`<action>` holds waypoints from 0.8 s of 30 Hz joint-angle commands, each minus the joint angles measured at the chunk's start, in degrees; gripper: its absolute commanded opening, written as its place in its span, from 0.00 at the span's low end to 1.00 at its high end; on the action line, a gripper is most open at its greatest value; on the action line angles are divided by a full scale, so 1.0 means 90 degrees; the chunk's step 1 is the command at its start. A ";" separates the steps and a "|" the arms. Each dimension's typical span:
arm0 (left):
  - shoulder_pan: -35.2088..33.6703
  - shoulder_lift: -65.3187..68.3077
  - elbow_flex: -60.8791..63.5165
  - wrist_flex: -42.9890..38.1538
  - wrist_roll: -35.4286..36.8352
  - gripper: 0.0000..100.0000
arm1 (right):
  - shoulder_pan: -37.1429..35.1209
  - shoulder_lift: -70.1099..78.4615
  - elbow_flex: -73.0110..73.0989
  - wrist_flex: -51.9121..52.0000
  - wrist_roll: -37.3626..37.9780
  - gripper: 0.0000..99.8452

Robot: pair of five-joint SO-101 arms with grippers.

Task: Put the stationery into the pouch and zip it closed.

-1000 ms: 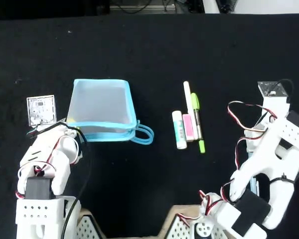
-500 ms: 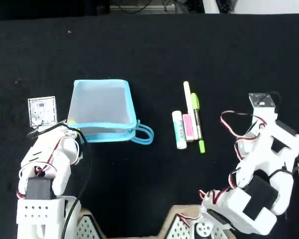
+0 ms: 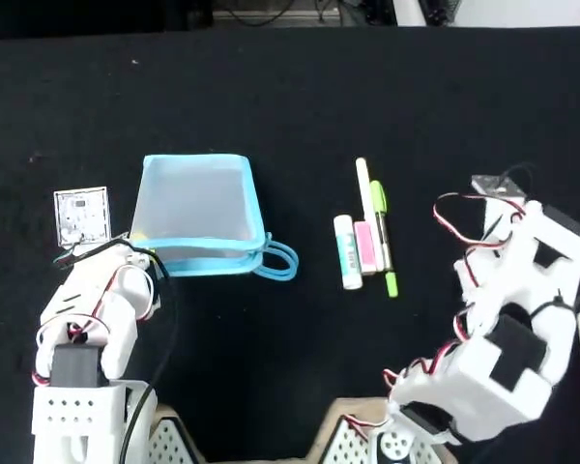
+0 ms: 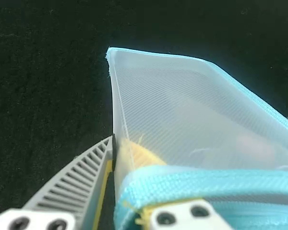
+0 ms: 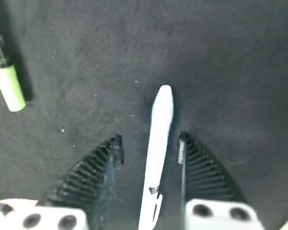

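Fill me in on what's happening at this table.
The left gripper is clamped on a corner of the blue-edged pouch, at its zip edge. The right gripper is open, its fingers either side of a white pen. A glue stick, pink eraser and green highlighter lie together on the table, outside the pouch.

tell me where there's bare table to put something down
Bare table runs wide beyond the pouch and the pens. A gap lies between the pouch's loop and the glue stick, opening toward the arms. Crowded: glue stick, eraser and pens lie packed together; the left gripper holds the pouch's corner.
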 commanded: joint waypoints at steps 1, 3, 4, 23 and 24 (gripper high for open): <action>0.0024 -0.0088 -0.0132 -0.0137 -0.0059 0.03 | -0.0068 0.0386 -0.0532 0.0078 0.0361 0.18; 0.0024 -0.0088 -0.0132 -0.0137 -0.0059 0.03 | -0.0059 0.0591 -0.0718 0.0078 0.0361 0.18; 0.0024 -0.0088 -0.0132 -0.0137 -0.0059 0.03 | -0.0059 0.0679 -0.0806 0.0078 0.0381 0.18; 0.0024 -0.0088 -0.0132 -0.0147 -0.0059 0.03 | 0.1270 -0.0298 -0.1040 0.0117 0.1621 0.01; 0.0024 -0.0088 -0.0132 -0.0147 -0.0059 0.03 | 0.1280 -0.0474 -0.0952 0.0107 0.1621 0.01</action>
